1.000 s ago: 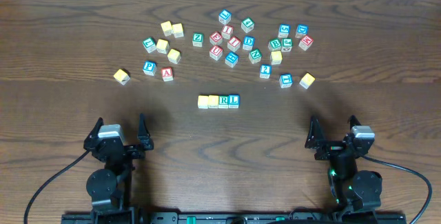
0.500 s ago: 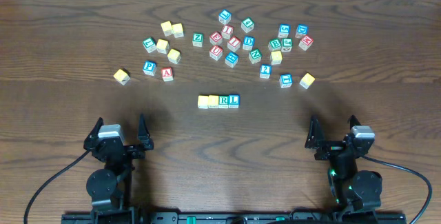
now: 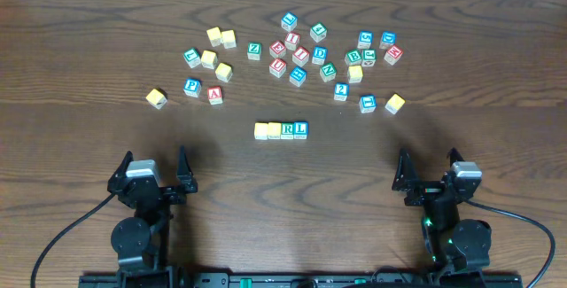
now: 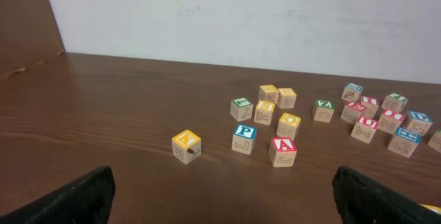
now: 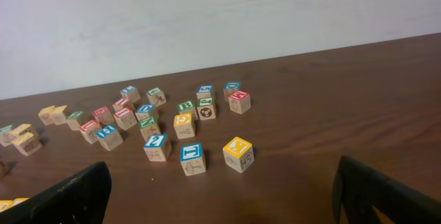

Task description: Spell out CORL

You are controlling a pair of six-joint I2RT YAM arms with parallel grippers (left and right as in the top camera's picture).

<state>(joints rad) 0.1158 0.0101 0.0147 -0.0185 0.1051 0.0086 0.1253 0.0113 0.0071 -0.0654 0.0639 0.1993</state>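
Row of four blocks (image 3: 281, 129) sits at mid-table, well ahead of both arms, which are folded low at the near edge with the left gripper (image 3: 154, 166) and right gripper (image 3: 430, 168) each spread wide and holding nothing. The small wooden cubes touch side to side in a straight line. The two on the left have yellow tops whose letters I cannot read, followed by a green R and a blue L. Loose blocks (image 3: 300, 56) with coloured faces lie scattered beyond on the dark, grained wood table (image 3: 89, 146).
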